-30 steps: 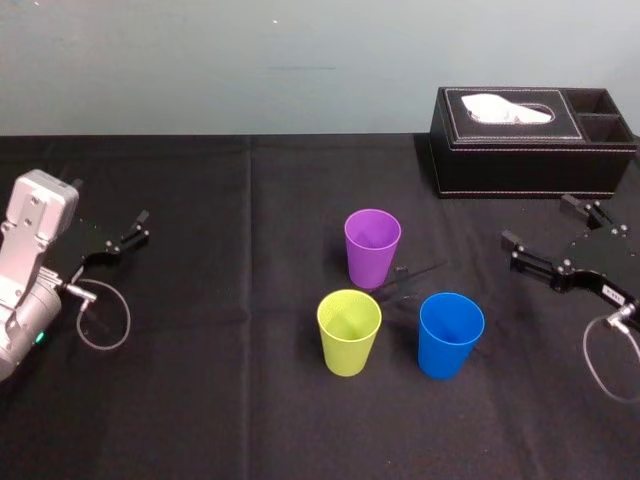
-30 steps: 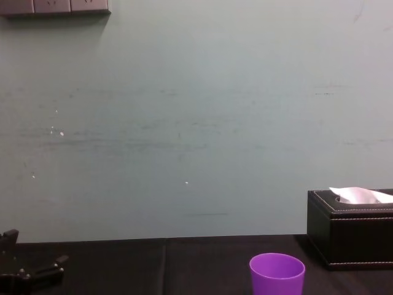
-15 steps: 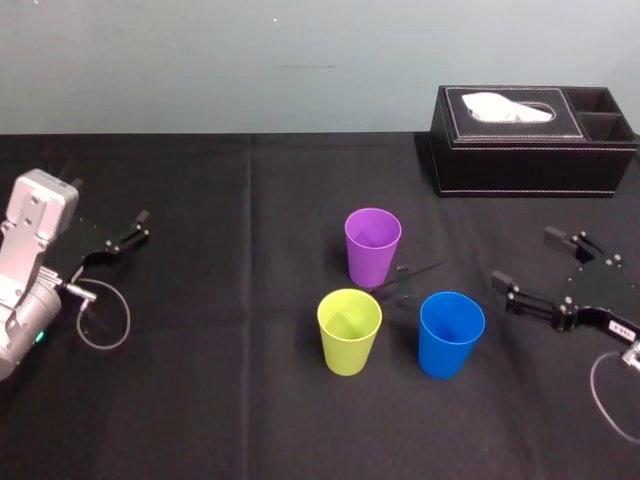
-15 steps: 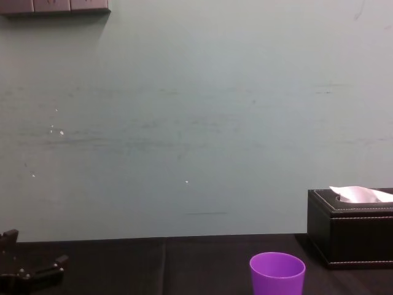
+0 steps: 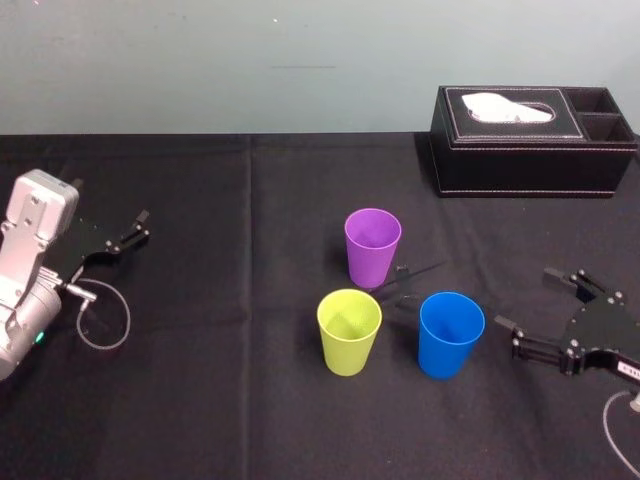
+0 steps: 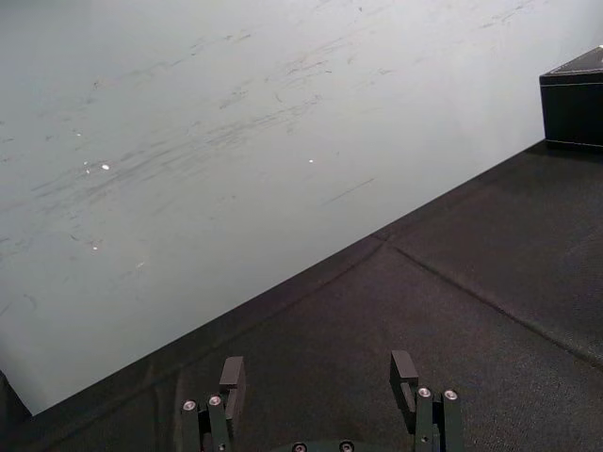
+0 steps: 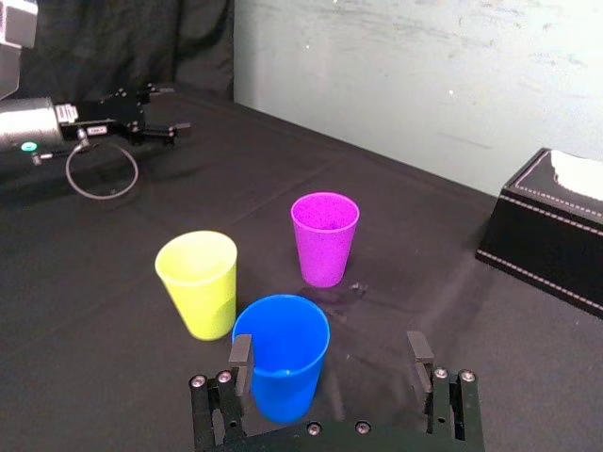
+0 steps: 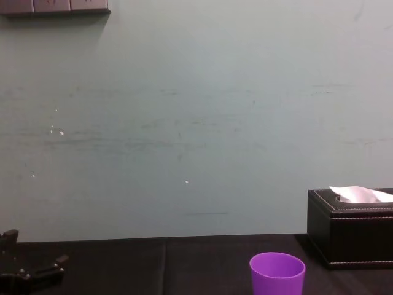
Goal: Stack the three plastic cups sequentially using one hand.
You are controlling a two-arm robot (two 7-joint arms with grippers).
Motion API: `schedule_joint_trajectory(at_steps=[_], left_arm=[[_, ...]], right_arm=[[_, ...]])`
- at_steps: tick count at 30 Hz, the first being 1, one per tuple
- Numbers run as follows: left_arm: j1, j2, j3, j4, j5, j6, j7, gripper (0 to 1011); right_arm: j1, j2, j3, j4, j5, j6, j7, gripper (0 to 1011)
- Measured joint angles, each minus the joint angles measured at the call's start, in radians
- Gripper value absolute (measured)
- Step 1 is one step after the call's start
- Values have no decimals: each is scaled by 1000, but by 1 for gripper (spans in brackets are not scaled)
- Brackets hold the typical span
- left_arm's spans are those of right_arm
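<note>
I read right gripper (image 5: 521, 299) lower right, fingers apart, near blue cup (image 5: 451, 333) | purple cup (image 5: 372, 245) centre, green cup (image 5: 349, 331) lower left of it, all apart | left gripper (image 5: 141, 226) parked far left, fingers apart.

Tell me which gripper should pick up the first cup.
Right. The right gripper is open beside the bright blue plastic cup; the left gripper sits far off on the robot's left.

Silver-grey wrist housing (image 5: 35, 225), looped grey cable (image 5: 128, 322), black left pincer (image 5: 141, 226), black right pincer (image 5: 523, 298)
</note>
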Motion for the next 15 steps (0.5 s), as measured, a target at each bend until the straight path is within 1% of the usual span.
schedule_joint_trajectory(at_steps=[6, 12, 15], left_arm=[[0, 0, 0, 0, 0, 0, 0, 1011], [0, 0, 0, 0, 0, 0, 0, 1012], [0, 0, 0, 0, 0, 0, 0, 1012]], right_arm=[[-38, 3, 20, -8, -14, 0, 14, 1003], [-53, 0, 23, -9, -37, 2, 23, 1003], [-59, -5, 33, -13, -43, 2, 26, 1004]])
